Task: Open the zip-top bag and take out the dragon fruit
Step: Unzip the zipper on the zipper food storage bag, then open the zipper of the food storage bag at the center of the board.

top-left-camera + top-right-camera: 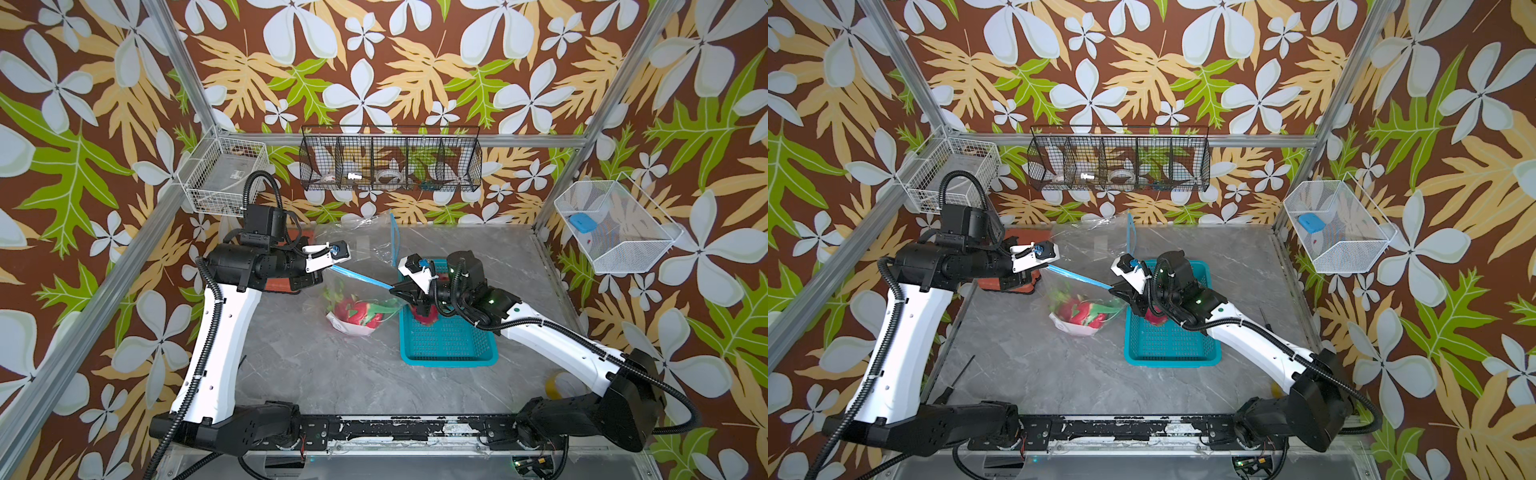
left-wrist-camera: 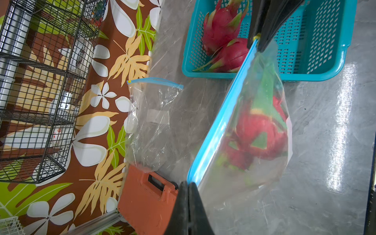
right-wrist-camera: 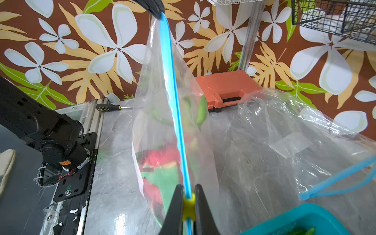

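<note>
Jaws of the left gripper (image 2: pixel 188 184) and right gripper (image 3: pixel 188 192) are pinched on opposite ends of the zip-top bag's (image 2: pixel 254 142) blue seal, still zipped. Dragon fruit (image 1: pixel 358 312) is hung inside mid-bench; the right gripper likely needs opening next.

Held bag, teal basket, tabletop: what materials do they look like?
Bag: thin clear plastic film, glossy and wrinkled, fruit visible through it; blue zip strip looks like stiffer plastic.
Basket: rigid moulded plastic, slotted walls.
Tabletop: grey veined, glossy; stone or laminate, cannot tell.
</note>
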